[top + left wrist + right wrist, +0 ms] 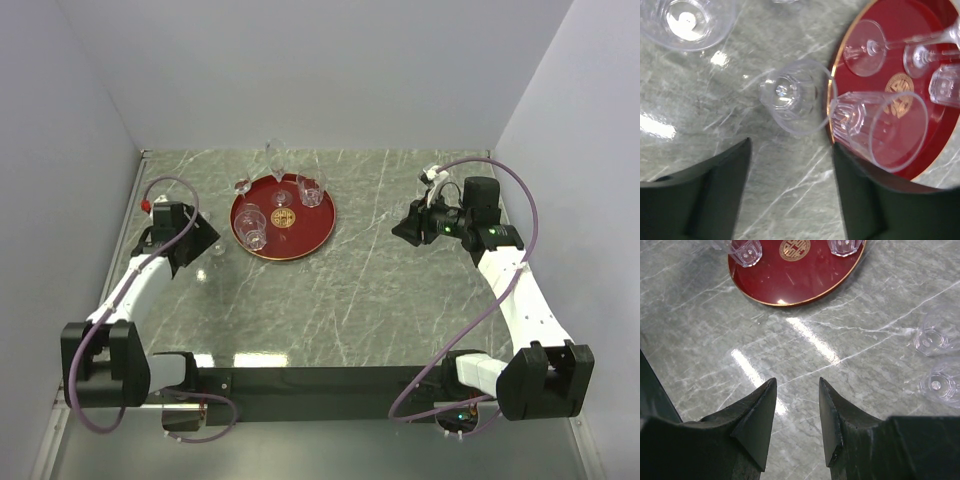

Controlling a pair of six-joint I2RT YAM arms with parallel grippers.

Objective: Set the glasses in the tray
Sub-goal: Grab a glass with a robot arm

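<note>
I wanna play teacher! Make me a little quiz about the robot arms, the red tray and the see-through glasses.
1. True or false: a short clear glass tumbler sits in the round glossy dark-red tray.
2. Between the fingers of the right gripper is: A a glass, B nothing, C a spoon.
3. One word: does the small clear glass ahead of the left gripper stand on the tray or the grey marble table?
Key: 1 true; 2 B; 3 table.
</note>
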